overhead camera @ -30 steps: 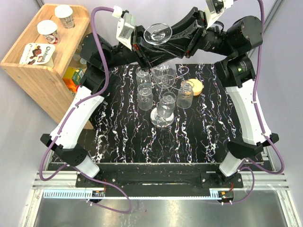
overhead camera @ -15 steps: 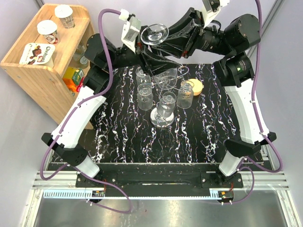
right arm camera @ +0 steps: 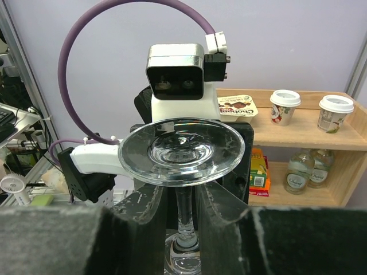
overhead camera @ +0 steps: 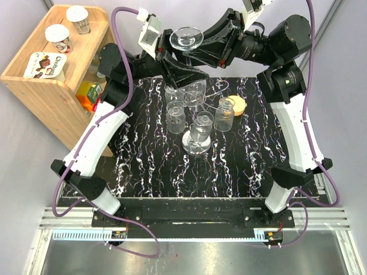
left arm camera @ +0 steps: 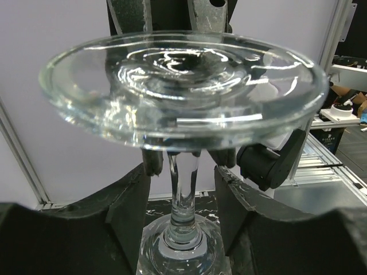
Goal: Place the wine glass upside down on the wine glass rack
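The wine glass is held upside down high over the back of the table, its round foot [overhead camera: 186,39] on top and its bowl [overhead camera: 194,91] below. My right gripper [right arm camera: 184,201] is shut on its stem [right arm camera: 184,220]. My left gripper [left arm camera: 183,175] faces it from the other side with its jaws open around the stem [left arm camera: 182,189], a gap on each side. In the top view the two grippers, left [overhead camera: 175,60] and right [overhead camera: 198,57], meet under the foot. The chrome wine glass rack stands below, with its disc base [overhead camera: 196,146] and curled wire arms [overhead camera: 221,86].
Clear glasses [overhead camera: 176,117] and a small jar [overhead camera: 225,117] stand around the rack on the black marbled table [overhead camera: 143,172]. A round yellow lid [overhead camera: 237,105] lies behind the jar. A wooden shelf [overhead camera: 34,77] with cups and cartons stands at the far left.
The glass has shifted slightly left. The left wrist first moved right, then drew back to the left; the right arm moved left a little.
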